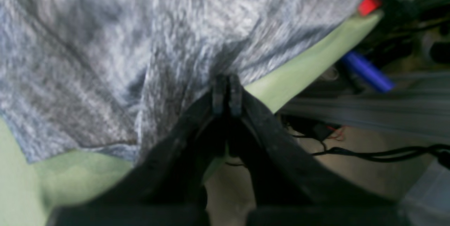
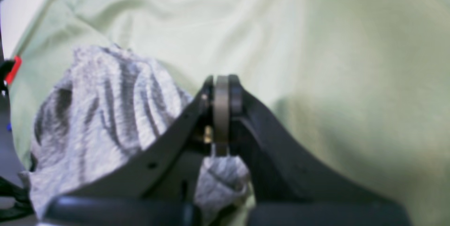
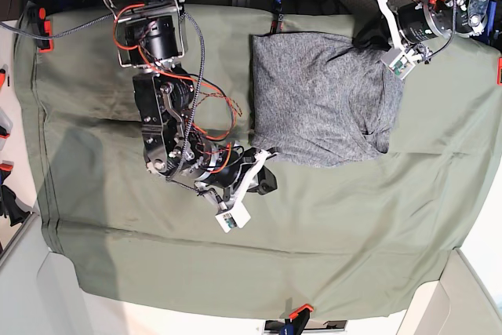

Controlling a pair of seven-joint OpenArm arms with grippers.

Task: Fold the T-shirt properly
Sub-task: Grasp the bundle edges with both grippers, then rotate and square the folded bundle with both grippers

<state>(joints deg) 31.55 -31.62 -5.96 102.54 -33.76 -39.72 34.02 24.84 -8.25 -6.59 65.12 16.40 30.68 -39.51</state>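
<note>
a: where's the t-shirt [image 3: 321, 103] now?

b: on the olive-green cloth sheet [image 3: 353, 225], toward its far edge near the middle. it lies as a rough rectangle, but its edge by the left arm is bunched up.

a: and the claws?

b: the left gripper [image 1: 226, 94] has its jaws pressed together on a pinch of the grey knit at the shirt's edge. the right gripper [image 2: 221, 92] is closed too; in its wrist view a fold of grey fabric sits right behind the jaws, but i can't tell whether it is actually pinched. in the base view it sits just beside the shirt's near corner.

a: so what step is this?

b: my guess: mid-fold, the left arm lifting one side to carry it across the body of the shirt.

a: next move?

b: likely a steady carry across, keeping the edge taut so the bunched part flattens, then letting go once the edges line up. the sheet is loose and could wrinkle.

a: any containers?

b: none i can see; only clamps [image 3: 300, 313] along the sheet's rim.
</note>
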